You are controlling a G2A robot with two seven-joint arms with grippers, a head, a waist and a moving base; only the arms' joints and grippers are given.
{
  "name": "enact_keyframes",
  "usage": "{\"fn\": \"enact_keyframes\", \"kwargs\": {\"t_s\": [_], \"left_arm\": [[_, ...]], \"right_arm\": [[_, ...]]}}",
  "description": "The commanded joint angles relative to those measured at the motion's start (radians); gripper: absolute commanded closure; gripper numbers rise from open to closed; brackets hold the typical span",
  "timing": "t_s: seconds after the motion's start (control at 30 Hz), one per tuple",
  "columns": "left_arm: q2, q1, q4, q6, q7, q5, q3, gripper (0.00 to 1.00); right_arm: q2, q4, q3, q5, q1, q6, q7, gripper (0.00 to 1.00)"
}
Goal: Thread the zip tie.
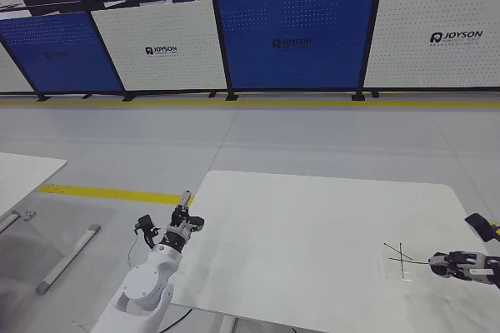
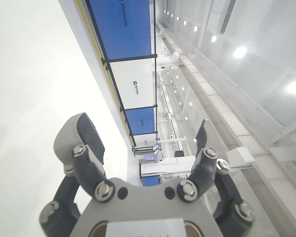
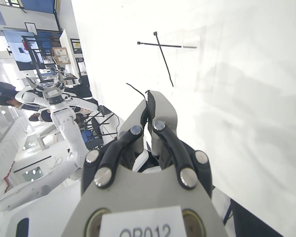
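- Right tool [image 3: 148, 99] is pressed together on one black tie [image 3: 134, 88], hanging at the near-right corner of the desk [image 1: 317, 216]. A long curved stretch of the tie pokes out past the tips. It looks like the thin tail end, but I can't make out where the head is.
- Two more ties [image 3: 160, 46] lie crossed flat on the desk, near that same corner and just beyond the right tool. Nothing is touching them.
- Left tool [image 2: 145, 129] is spread wide with nothing in it. It's up at the left edge of the desk, well apart from everything.
- My read on the step: one tie is picked up but no threading has started, since there's no loop anywhere.
- The next move probably needs the empty left tool to come across and take the other end of the held tie, so the tail can be fed into the head slot.
- That slot is tiny and the strap is floppy, so lining them up will be the fiddly part. The pinch is also close to the end, so there's a long free strap to steer.
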Motion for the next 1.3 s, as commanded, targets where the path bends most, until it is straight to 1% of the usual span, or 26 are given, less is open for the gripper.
{"fn": "enact_keyframes", "kwargs": {"t_s": [0.0,0.07,0.13,0.2,0.3,0.33,0.37,0.83,0.9,0.93,1.0,1.03,1.1,1.2,1.23,1.27], "left_arm": [[0.000,0.000,0.000,0.000,0.000,0.000,0.000,0.00],[0.000,0.000,0.000,0.000,0.000,0.000,0.000,0.00],[0.000,0.000,0.000,0.000,0.000,0.000,0.000,0.00],[0.000,0.000,0.000,0.000,0.000,0.000,0.000,0.00],[0.000,0.000,0.000,0.000,0.000,0.000,0.000,0.00],[0.000,0.000,0.000,0.000,0.000,0.000,0.000,0.00],[0.000,0.000,0.000,0.000,0.000,0.000,0.000,0.00],[0.000,0.000,0.000,0.000,0.000,0.000,0.000,0.00],[0.000,0.000,0.000,0.000,0.000,0.000,0.000,0.00],[0.000,0.000,0.000,0.000,0.000,0.000,0.000,0.00],[0.000,0.000,0.000,0.000,0.000,0.000,0.000,0.00],[0.000,0.000,0.000,0.000,0.000,0.000,0.000,0.00],[0.000,0.000,0.000,0.000,0.000,0.000,0.000,0.00],[0.000,0.000,0.000,0.000,0.000,0.000,0.000,0.00],[0.000,0.000,0.000,0.000,0.000,0.000,0.000,0.00],[0.000,0.000,0.000,0.000,0.000,0.000,0.000,0.00]], "right_arm": [[-0.002,-0.010,-0.004,-0.003,-0.010,-0.015,-0.032,1.00],[-0.001,-0.027,0.001,0.010,-0.019,-0.060,-0.044,1.00],[-0.001,-0.040,0.010,0.046,-0.029,-0.115,-0.026,1.00],[-0.002,-0.066,0.010,0.065,-0.033,-0.150,-0.030,1.00],[-0.008,-0.123,-0.003,0.100,-0.043,-0.193,-0.052,1.00],[-0.010,-0.137,-0.013,0.112,-0.045,-0.199,-0.053,1.00],[-0.012,-0.141,-0.020,0.112,-0.044,-0.194,-0.058,1.00],[-0.012,-0.141,-0.020,0.112,-0.044,-0.194,-0.058,1.00],[-0.015,-0.144,-0.024,0.134,-0.052,-0.204,-0.089,1.00],[-0.020,-0.141,-0.033,0.171,-0.050,-0.217,-0.095,1.00],[-0.028,-0.134,-0.056,0.209,-0.032,-0.237,-0.098,1.00],[-0.035,-0.132,-0.078,0.234,-0.019,-0.246,-0.095,1.00],[-0.046,-0.127,-0.119,0.236,0.008,-0.249,-0.107,1.00],[-0.071,-0.112,-0.210,0.244,0.054,-0.259,-0.118,1.00],[-0.079,-0.098,-0.236,0.250,0.070,-0.264,-0.118,1.00],[-0.092,-0.078,-0.278,0.260,0.093,-0.268,-0.113,1.00]]}}
